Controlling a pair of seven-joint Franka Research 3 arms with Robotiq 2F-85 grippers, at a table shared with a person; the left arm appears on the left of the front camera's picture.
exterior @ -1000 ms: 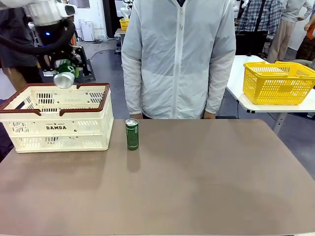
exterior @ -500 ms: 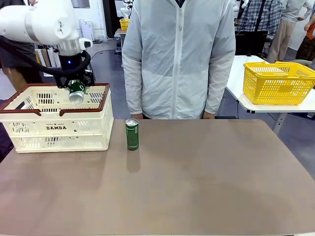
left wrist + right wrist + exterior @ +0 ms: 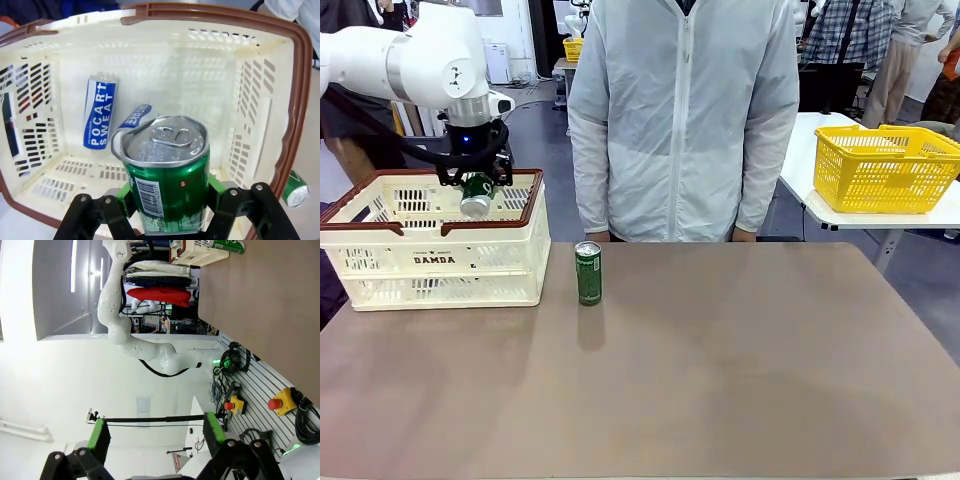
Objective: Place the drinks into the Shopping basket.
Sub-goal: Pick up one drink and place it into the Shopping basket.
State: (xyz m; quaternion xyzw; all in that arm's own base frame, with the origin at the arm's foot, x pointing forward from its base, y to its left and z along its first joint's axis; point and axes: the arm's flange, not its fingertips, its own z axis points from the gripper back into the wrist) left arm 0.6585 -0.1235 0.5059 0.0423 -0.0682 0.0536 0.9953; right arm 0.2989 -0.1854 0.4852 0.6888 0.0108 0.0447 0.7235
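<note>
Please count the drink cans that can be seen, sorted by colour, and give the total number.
Green cans: 2, one held in the left gripper above the Shopping basket as the green can in the jaws, and one standing green can on the table.
Blue cans: 2, a blue Pocari Sweat can and a second blue can, both lying inside the basket.
Total: 4

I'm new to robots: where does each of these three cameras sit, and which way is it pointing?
Front view: fixed on the robot's side, looking across the table at the person; the left arm holds a green can over the Shopping basket.
Left wrist view: on the left arm, looking down into the basket past its own fingers.
Right wrist view: rolled sideways, aimed off into the room past its open fingers.
Shared: front and left wrist views both show the held can.
</note>
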